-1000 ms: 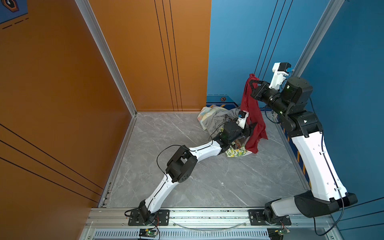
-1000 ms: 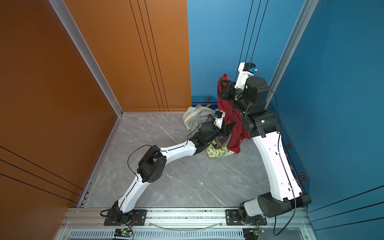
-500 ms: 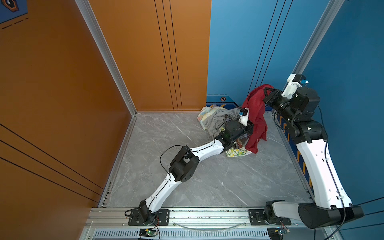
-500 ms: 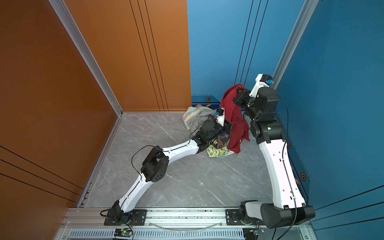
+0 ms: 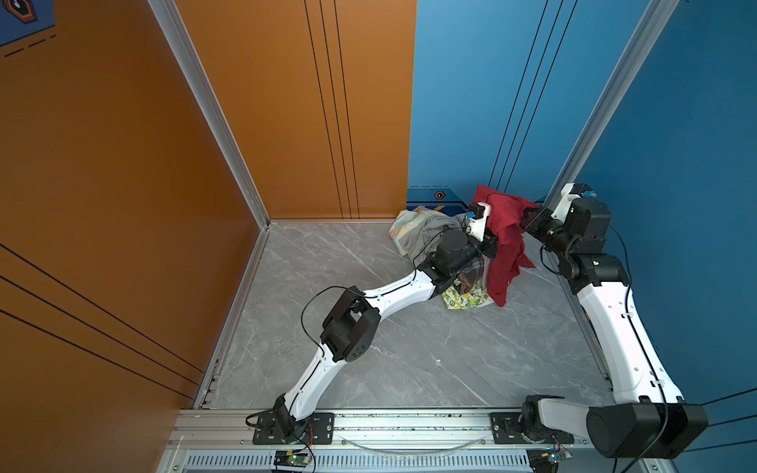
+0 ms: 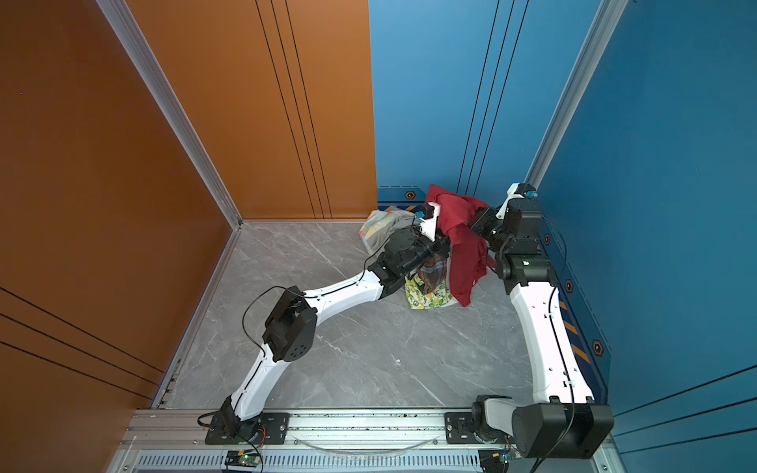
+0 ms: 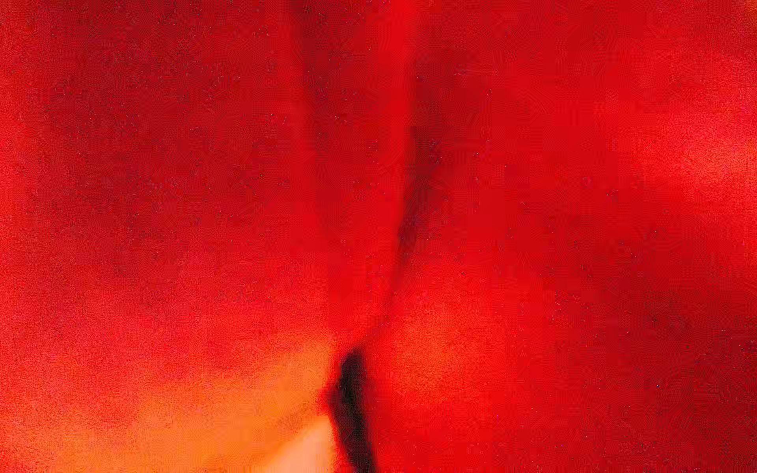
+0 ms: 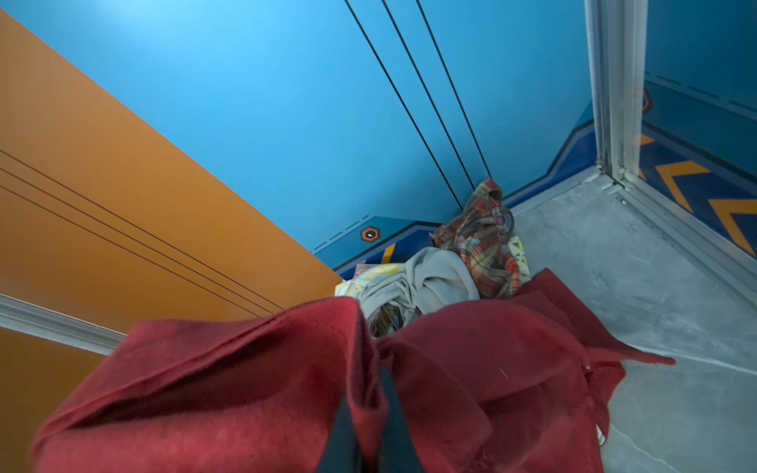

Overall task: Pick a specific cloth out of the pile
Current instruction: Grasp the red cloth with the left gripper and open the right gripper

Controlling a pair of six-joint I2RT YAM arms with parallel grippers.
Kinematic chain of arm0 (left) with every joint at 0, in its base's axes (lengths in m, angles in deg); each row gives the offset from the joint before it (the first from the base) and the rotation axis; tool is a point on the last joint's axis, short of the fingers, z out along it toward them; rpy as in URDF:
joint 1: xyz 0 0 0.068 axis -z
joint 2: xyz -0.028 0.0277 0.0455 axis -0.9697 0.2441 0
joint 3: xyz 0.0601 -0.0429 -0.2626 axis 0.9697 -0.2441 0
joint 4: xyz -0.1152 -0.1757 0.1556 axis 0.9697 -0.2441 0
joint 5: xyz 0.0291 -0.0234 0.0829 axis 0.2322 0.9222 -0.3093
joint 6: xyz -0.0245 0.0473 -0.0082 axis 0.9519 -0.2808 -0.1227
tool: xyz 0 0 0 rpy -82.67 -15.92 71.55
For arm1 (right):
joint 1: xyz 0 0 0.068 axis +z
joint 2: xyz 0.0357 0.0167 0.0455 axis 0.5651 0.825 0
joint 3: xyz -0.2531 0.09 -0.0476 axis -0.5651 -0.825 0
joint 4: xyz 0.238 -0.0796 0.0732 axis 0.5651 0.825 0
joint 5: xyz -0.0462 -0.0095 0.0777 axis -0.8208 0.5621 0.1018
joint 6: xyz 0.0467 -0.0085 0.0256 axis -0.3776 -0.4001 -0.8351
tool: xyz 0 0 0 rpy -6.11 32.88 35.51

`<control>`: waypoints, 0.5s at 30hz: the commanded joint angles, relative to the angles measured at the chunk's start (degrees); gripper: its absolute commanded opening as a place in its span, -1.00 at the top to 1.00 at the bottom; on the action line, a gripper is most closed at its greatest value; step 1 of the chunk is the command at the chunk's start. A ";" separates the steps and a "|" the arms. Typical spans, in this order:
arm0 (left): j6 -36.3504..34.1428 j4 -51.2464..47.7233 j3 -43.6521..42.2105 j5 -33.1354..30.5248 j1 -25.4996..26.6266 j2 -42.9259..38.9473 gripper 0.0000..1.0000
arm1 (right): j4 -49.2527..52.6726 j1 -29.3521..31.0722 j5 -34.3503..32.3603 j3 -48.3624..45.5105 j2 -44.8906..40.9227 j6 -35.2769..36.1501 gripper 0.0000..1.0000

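Note:
The deep-red cloth hangs at the back right, in front of my left gripper and trailing to the floor beside the pile. My right gripper holds its upper edge; in the right wrist view the gripper has a fold of the cloth pinched between nearly closed fingers. My left gripper reaches over the pile to the cloth, tips hidden. Red cloth fills the left wrist view, so what the left jaws touch does not show.
The pile holds a grey garment, red-brown plaid, a lemon print and a pale pastel cloth. It lies against the blue back wall. A metal corner post stands close behind my right arm.
My right gripper has come down and swung right with the cloth, which was raised high before. The cloth now hangs between my two grippers. The left gripper rose a little and closed.

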State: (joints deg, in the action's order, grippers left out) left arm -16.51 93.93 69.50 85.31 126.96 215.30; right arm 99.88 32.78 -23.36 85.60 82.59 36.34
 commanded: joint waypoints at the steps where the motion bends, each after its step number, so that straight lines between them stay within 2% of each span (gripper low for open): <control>1: 1.62 3.73 0.09 2.38 -0.64 -4.69 1.00 | -0.59 -0.56 0.89 -2.69 -2.27 2.92 0.47; 4: 2.24 3.73 0.15 3.20 -0.91 -5.66 1.00 | -0.69 -0.90 0.19 -4.86 -2.83 4.40 0.29; 11: 3.92 3.67 -1.35 5.68 -1.93 -9.68 1.00 | -3.36 -1.00 -0.60 -10.10 -4.85 5.35 -0.29; 15: 4.10 3.13 -2.70 6.98 -2.32 -12.58 1.00 | -5.24 -0.75 -0.74 -12.88 -6.16 6.47 -0.53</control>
State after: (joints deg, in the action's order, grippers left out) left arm -13.12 93.41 66.77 89.84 125.15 208.33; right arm 97.23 32.04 -23.36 74.52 77.91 41.28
